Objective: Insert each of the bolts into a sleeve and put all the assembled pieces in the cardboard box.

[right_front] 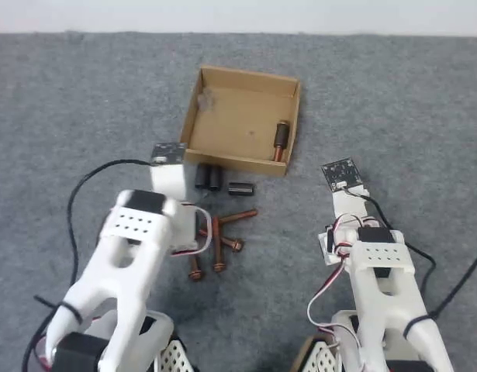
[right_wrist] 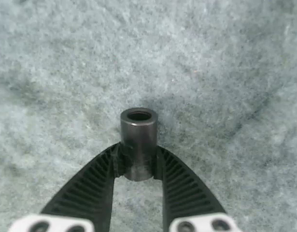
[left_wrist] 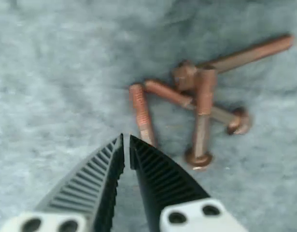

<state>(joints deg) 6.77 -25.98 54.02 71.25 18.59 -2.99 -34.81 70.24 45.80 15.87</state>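
Copper bolts [left_wrist: 201,111] lie heaped on the surface just past left jaws, almost together and empty; right jaws clamp dark sleeve [right_wrist: 138,140], bore clear; best open left, pinch one bolt near its head, keep threaded tip free for bore

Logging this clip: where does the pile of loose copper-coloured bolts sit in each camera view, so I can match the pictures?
High view: the loose bolts lie left of centre on the grey carpet, just below the cardboard box.
Left wrist view: the pile lies just beyond the shut left gripper.
Right wrist view: here the right gripper holds a dark sleeve over carpet.
Shared landmark: the grey carpet.
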